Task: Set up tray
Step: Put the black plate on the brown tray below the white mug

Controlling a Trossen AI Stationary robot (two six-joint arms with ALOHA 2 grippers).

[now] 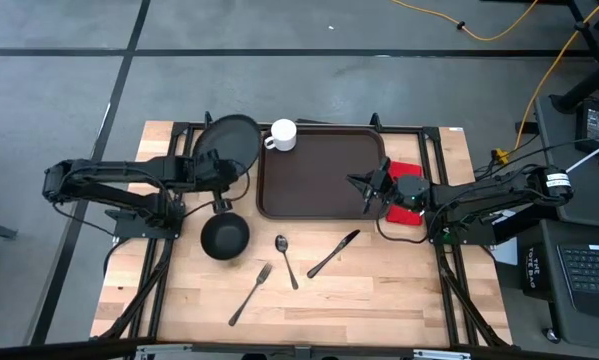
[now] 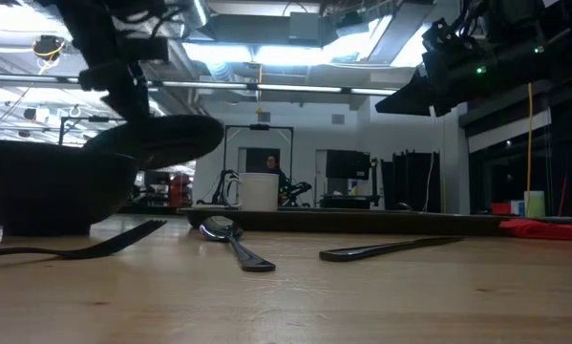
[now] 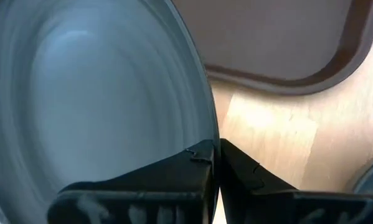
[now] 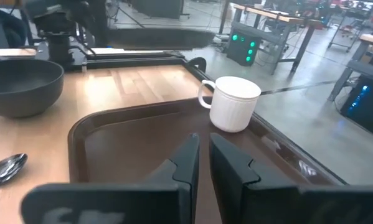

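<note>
The dark brown tray (image 1: 314,175) lies on the table's far middle, with a white mug (image 1: 282,134) on its far left corner. My left gripper (image 3: 214,149) is shut on a round black plate (image 1: 229,143), held up left of the tray. My right gripper (image 4: 203,146) hovers above the tray's right part (image 1: 363,186). Its fingers stand a narrow gap apart with nothing between them. A red napkin (image 1: 409,170) lies on the table beneath the right arm, right of the tray. My left gripper pinches the plate's rim (image 3: 202,134) between its two fingers, on the plate's near side. The fingers slant downward and come from the table's left. In the low view the plate (image 2: 161,139) hangs tilted above the table; the bowl hides its left part.
A black bowl (image 1: 224,237) sits near the left arm, on the table's near side of the plate. A spoon (image 1: 286,258), a fork (image 1: 249,293) and a knife (image 1: 334,252) lie on the bare wood in front of the tray.
</note>
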